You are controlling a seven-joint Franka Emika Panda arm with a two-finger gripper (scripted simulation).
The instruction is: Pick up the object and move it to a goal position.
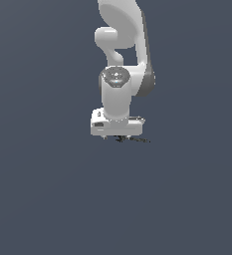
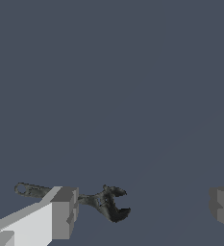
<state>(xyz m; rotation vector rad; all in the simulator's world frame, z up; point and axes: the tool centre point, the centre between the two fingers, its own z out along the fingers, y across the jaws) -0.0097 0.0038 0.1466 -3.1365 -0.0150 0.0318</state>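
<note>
In the wrist view the gripper (image 2: 142,211) has its jaws spread wide, one grey fingertip (image 2: 64,213) on one side and the other (image 2: 223,207) far across the frame, with nothing clamped between them. The object (image 2: 92,199), a dark, thin, wrench-shaped thing with a ring at one end and a hooked, jagged head at the other, lies on the plain grey bench (image 2: 111,86). Its shaft passes behind the nearer fingertip, so the head sits in the gap between the jaws and the ring end pokes out past that finger; whether finger and object touch cannot be told.

In the exterior view the white arm (image 1: 120,60) hangs straight down, its gripper (image 1: 116,135) low over the bench (image 1: 48,199). The object (image 1: 132,139) shows as a black sliver just under the hand, reaching toward the exterior view's right.

No writing or brand mark can be read anywhere.
</note>
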